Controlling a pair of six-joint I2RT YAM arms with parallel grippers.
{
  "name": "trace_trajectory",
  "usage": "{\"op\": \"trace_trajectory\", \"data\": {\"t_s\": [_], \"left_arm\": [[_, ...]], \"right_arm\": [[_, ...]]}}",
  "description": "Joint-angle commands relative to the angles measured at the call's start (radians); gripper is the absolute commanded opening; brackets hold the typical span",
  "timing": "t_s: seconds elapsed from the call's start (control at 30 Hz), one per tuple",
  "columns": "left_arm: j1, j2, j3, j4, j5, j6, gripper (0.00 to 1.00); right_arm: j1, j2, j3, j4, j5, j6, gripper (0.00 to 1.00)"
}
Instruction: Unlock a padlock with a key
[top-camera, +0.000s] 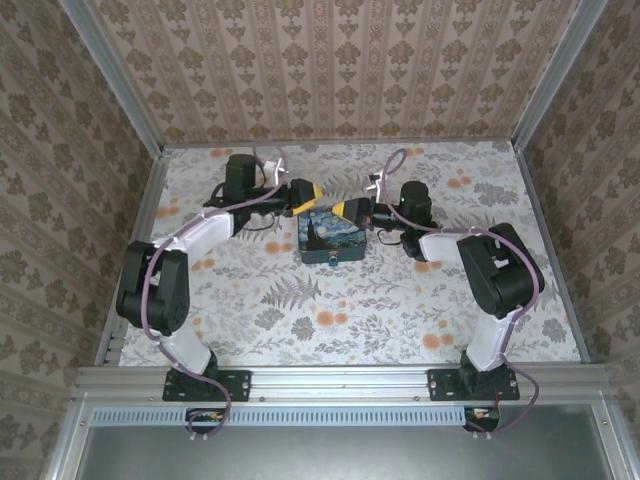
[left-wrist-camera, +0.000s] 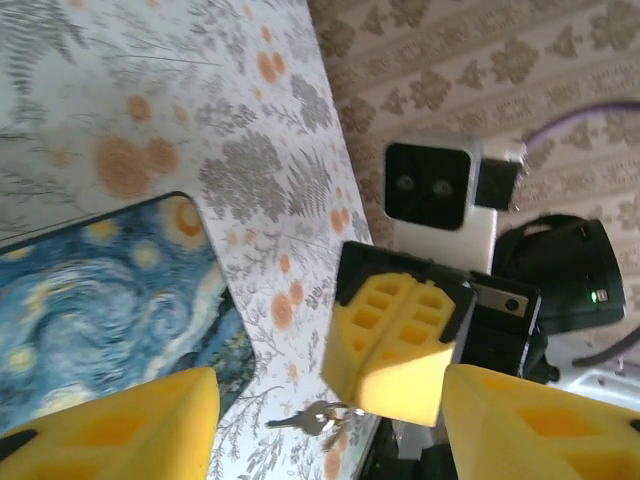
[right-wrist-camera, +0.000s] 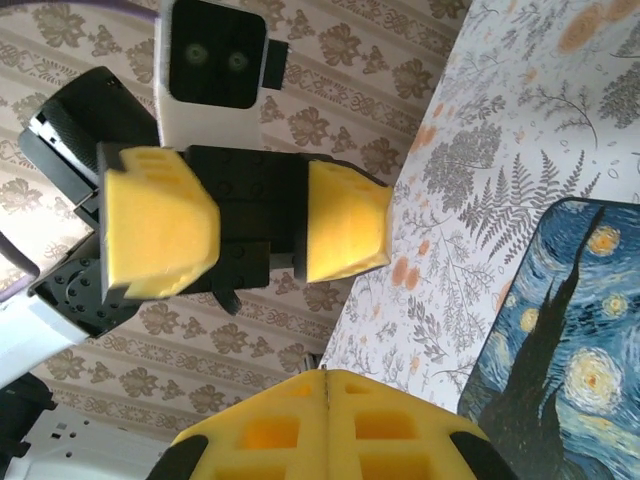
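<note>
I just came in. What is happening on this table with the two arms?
Both arms meet near the far edge of the blue swirl-painted tin box in the middle of the table. The left pincer stands open, facing the right pincer, which is shut. A small key on a ring shows just below the right pincer's tips; whether it is gripped cannot be told.

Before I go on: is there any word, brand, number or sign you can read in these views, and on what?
No text can be read.
Painted tin box: swirls and stars, no lettering seen.
Key: too small and blurred for any stamp.
White camera housing: plain, no label seen.
Black motor: a green light, no writing.
</note>
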Motion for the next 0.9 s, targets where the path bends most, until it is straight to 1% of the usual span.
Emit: {"op": "trace_trajectory", "data": {"t_s": [0.0, 0.1, 0.3, 0.37, 0.4, 0.5, 0.6, 0.77, 0.87], "left_arm": [[0.014, -0.054, -0.034, 0.077, -0.039, -0.106, 0.66], [0.012, -0.064, -0.065, 0.121, -0.051, -0.167, 0.68], [0.012, -0.054, -0.144, 0.328, -0.057, -0.389, 0.7], [0.012, -0.048, -0.164, 0.383, -0.064, -0.459, 0.7], [0.011, -0.045, -0.172, 0.412, -0.068, -0.491, 0.7], [0.006, -0.044, -0.186, 0.452, -0.083, -0.557, 0.7], [-0.003, -0.055, -0.177, 0.409, -0.105, -0.566, 0.69], [-0.027, -0.059, -0.137, 0.28, -0.145, -0.532, 0.7], [-0.034, -0.047, -0.117, 0.229, -0.17, -0.526, 0.7]], "right_arm": [[-0.001, -0.05, -0.019, 0.018, 0.029, -0.034, 0.0], [-0.002, -0.072, -0.035, 0.001, 0.06, -0.066, 0.0], [0.007, -0.133, -0.061, -0.08, 0.145, -0.19, 0.0], [0.018, -0.167, -0.066, -0.148, 0.192, -0.268, 0.0], [0.03, -0.193, -0.068, -0.206, 0.233, -0.331, 0.0], [0.067, -0.242, -0.056, -0.33, 0.324, -0.465, 0.0], [0.096, -0.262, -0.041, -0.386, 0.387, -0.537, 0.0], [0.132, -0.275, -0.028, -0.404, 0.478, -0.596, 0.0], [0.148, -0.28, -0.018, -0.41, 0.528, -0.627, 0.0]]}}
